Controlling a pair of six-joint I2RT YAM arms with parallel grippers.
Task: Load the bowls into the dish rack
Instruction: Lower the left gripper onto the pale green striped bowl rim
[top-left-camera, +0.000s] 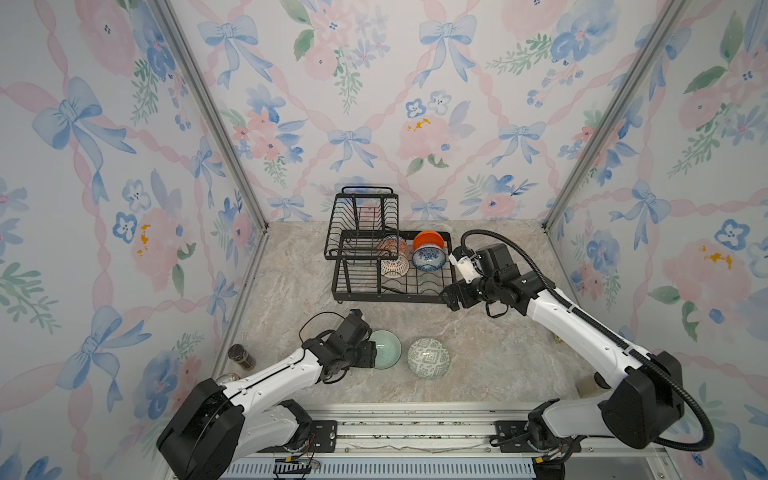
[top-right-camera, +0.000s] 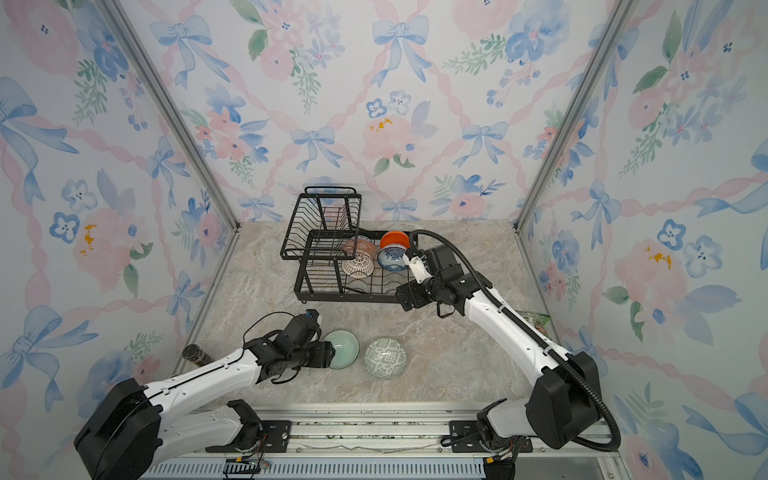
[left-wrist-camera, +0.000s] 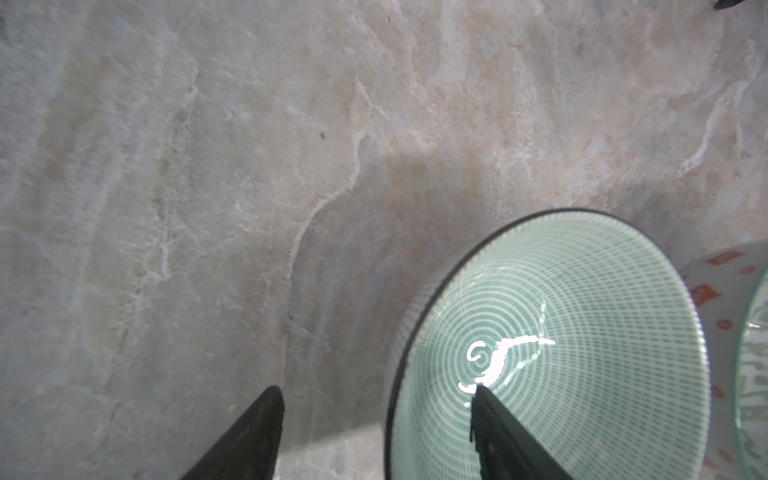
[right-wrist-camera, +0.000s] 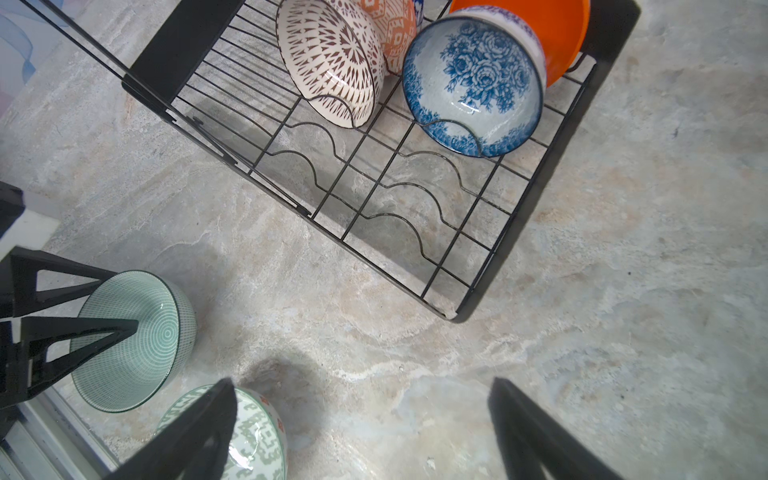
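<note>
Bowl colours on my screen

I see a black wire dish rack (top-left-camera: 415, 286) holding a plain orange bowl (top-left-camera: 428, 240), blue-rose bowl (top-left-camera: 428, 258), brown-lattice white bowl (top-left-camera: 394, 267), red-orange patterned bowl (top-left-camera: 395, 246); lower centre, mint ringed bowl (top-left-camera: 389, 348) and grey-green geometric bowl (top-left-camera: 429, 357) on the beige marbled table (top-left-camera: 490, 357).

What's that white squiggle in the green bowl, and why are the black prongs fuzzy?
In the left wrist view, the squiggle is light glare on the glossy mint bowl; the jaws sit too near the lens to focus. In the right wrist view, same fuzzy jaws, yet the blue floral bowl is crisp. In both top views, light is even, shadows faint.
</note>
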